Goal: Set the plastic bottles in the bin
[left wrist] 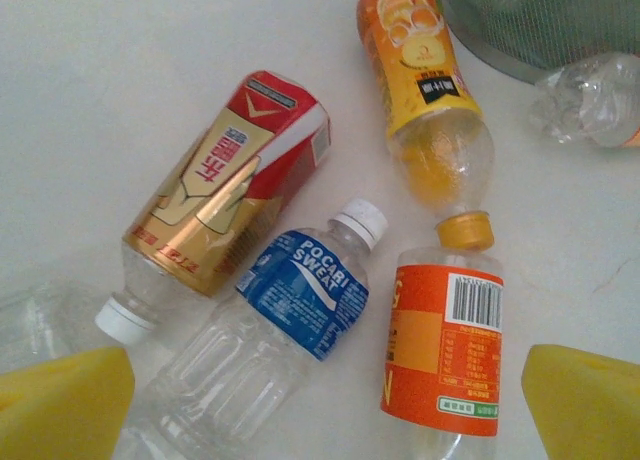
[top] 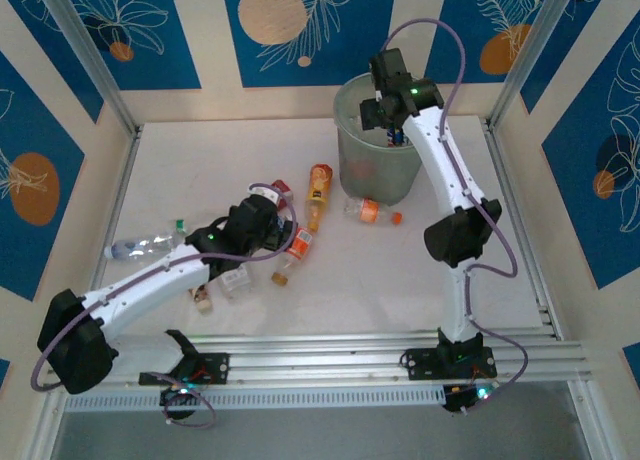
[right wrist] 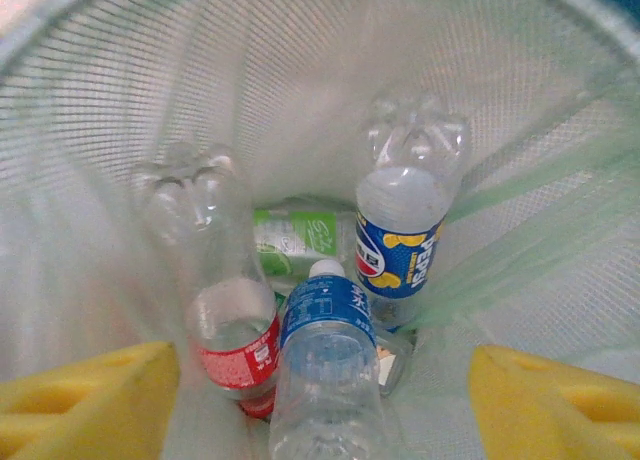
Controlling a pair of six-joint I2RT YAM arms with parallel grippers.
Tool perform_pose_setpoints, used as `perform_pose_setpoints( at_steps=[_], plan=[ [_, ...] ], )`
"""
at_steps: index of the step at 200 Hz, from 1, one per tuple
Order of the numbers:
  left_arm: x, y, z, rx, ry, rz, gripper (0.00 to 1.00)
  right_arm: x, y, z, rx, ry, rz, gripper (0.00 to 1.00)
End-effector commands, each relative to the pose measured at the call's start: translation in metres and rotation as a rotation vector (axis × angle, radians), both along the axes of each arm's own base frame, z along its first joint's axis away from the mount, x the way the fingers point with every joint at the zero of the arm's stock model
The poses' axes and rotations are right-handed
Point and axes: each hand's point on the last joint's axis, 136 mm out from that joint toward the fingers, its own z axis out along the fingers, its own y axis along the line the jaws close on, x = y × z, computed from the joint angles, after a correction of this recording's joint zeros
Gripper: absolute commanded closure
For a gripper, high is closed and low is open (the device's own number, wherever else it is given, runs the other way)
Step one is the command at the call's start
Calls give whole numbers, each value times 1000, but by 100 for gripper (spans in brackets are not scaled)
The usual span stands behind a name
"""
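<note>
Over the bin [top: 378,165], my right gripper [top: 392,120] points down into it, open [right wrist: 325,412]. Inside the bin's mesh wall [right wrist: 300,70] lie a blue-labelled bottle [right wrist: 326,330], a red-labelled one [right wrist: 225,330], a Pepsi bottle [right wrist: 405,230] and a green-labelled one [right wrist: 295,242]. The blue-labelled bottle sits between my spread yellow fingers [right wrist: 90,405] without touching them. My left gripper [top: 272,228] hovers open [left wrist: 320,415] above loose bottles on the table: a Pocari Sweat bottle [left wrist: 295,300], an orange-labelled one [left wrist: 445,350], a red-and-gold one [left wrist: 225,195] and an amber one [left wrist: 425,90].
A clear green-capped bottle [top: 145,245] lies at the left of the table. A crumpled clear bottle with an orange cap [top: 370,212] rests against the bin's base. More small bottles [top: 235,280] lie under the left arm. Aluminium frame posts border the white table [top: 200,160].
</note>
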Motion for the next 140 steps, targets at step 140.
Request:
perform_pose_setpoints(
  at_steps=[140],
  plan=[
    [-22,-48,-93,68,336,-171,26,-116,2,45,78,-134,-58,1]
  ],
)
